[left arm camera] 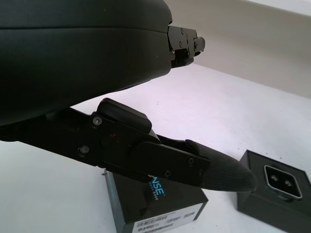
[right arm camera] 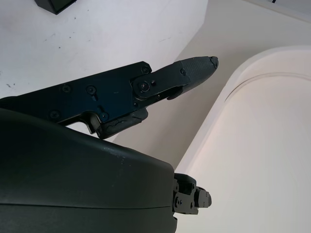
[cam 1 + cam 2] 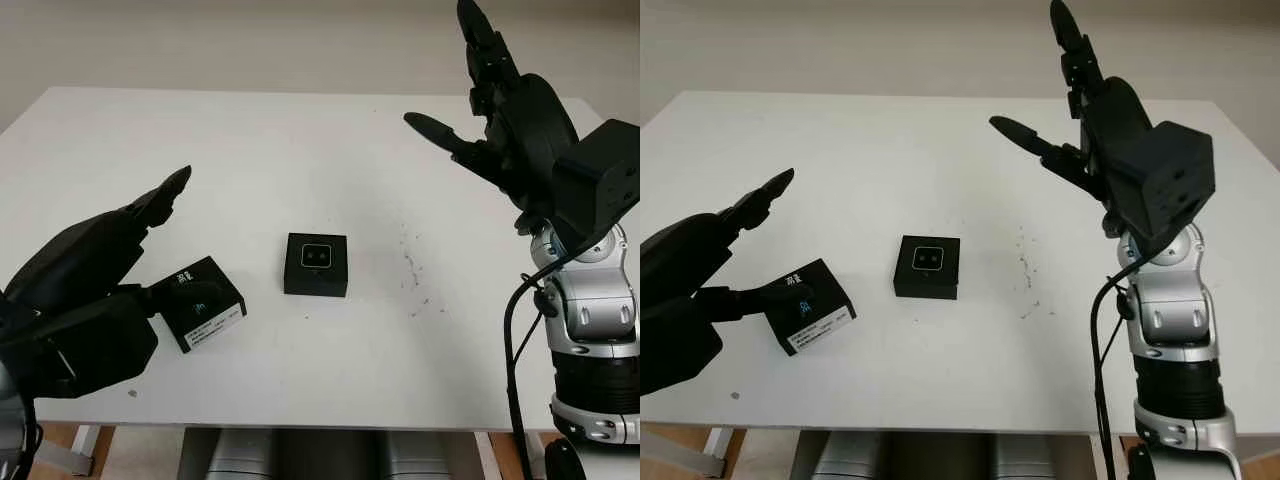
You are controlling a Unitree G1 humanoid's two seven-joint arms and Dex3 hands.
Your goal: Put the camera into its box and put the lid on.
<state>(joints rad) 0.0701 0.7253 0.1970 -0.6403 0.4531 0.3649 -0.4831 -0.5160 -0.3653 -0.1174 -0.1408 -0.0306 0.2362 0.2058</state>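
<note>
The camera [image 3: 318,256] already sits in its box [image 3: 316,266], a small black square tray near the middle of the white counter [image 3: 300,150]; we see the silver-rimmed face with two lenses pointing up, seated flush in the recess. We judge the camera rigid, light and fragile at the lens face, so any touch belongs on its short sides, not the glass.

The lid [image 3: 203,303] lies on the counter well to the left of the box, black, with a white label on the side facing us and blue print on top. It looks like a stiff cardboard shell, light and probably smooth enough to slip. We would take it across two opposite side walls, with light pressure so the walls do not buckle, and keep it level for lowering over the box.

The left hand [image 3: 130,255] is at the lid, on its far-left side from the box. It is open wide: one finger [image 3: 160,200] reaches up and over, above the lid, and a lower finger [image 3: 175,299] hovers well above the lid's top. It does not touch. Nothing is gripped yet.

The right hand [image 3: 490,120] is raised well to the right of the box, high above the counter, open and holding nothing.
</note>
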